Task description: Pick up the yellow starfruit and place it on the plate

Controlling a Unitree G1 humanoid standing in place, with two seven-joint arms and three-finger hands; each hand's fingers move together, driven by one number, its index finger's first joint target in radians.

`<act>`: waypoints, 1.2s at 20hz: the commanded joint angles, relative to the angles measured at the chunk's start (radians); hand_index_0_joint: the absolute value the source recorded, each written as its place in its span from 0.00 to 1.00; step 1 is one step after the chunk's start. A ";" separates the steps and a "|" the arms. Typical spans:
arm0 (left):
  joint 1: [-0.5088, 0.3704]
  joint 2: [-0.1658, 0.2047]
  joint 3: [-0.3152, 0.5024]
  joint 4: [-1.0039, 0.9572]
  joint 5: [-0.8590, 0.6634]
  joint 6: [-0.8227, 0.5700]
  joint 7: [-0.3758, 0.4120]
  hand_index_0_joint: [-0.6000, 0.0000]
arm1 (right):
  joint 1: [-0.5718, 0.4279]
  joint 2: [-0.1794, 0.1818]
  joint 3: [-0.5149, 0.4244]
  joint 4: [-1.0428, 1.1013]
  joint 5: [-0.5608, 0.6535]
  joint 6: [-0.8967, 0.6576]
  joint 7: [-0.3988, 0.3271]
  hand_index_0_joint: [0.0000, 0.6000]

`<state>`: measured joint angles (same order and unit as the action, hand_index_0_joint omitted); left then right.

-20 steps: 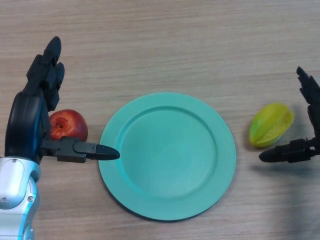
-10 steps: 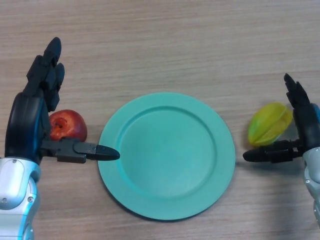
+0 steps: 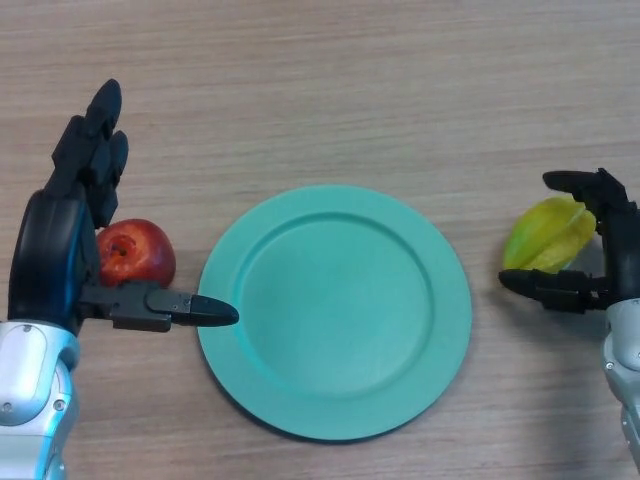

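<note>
Starfruit (image 3: 545,244) sits on the wooden table (image 3: 330,90), to the right of the green plate (image 3: 250,390) and apart from its rim, so we have not yet lifted it. Our right hand (image 3: 600,270) is wrapped around it: the fingers curl over the far top edge and the thumb hooks in along the near underside, so the fruit is caught between them. Whether the grip is firm we cannot tell, but we judge the grasp to be made or nearly so.

What is left, as we read it, is the lift, the carry leftward across the gap to the plate, and the release near the plate's middle, which holds nothing.

On the other side of the plate, our left hand (image 3: 70,240) rests idle with its fingers straight and its thumb pointing at the plate's left rim. A red apple (image 3: 135,252) lies just beside that palm and plays no part in the job.
</note>
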<state>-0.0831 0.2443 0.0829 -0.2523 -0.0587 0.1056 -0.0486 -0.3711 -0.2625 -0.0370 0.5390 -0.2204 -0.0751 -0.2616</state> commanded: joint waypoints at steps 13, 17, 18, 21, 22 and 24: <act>-0.045 0.029 0.046 -0.110 -0.023 -0.082 0.000 1.00 | 0.059 0.068 0.153 -0.605 0.074 0.175 0.059 1.00; -0.044 0.026 0.041 -0.121 -0.026 -0.079 0.001 1.00 | 0.089 0.072 0.345 -0.555 0.119 0.152 0.000 1.00; -0.043 0.025 0.039 -0.124 -0.021 -0.080 0.003 1.00 | 0.102 0.072 0.385 -0.520 0.131 0.139 -0.008 1.00; -0.046 0.026 0.044 -0.131 -0.031 -0.086 -0.001 1.00 | 0.119 0.072 0.442 -0.464 0.144 0.099 -0.023 1.00; -0.047 0.026 0.043 -0.131 -0.029 -0.093 0.001 1.00 | 0.133 0.073 0.465 -0.447 0.173 0.085 -0.021 1.00; -0.035 0.023 0.045 -0.146 -0.041 -0.104 -0.001 1.00 | 0.151 0.073 0.478 -0.434 0.143 0.071 0.006 1.00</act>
<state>-0.0889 0.2432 0.0835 -0.3317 -0.0642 0.1139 -0.0488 -0.1956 -0.1887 0.4494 0.1460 -0.0506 0.1005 -0.2563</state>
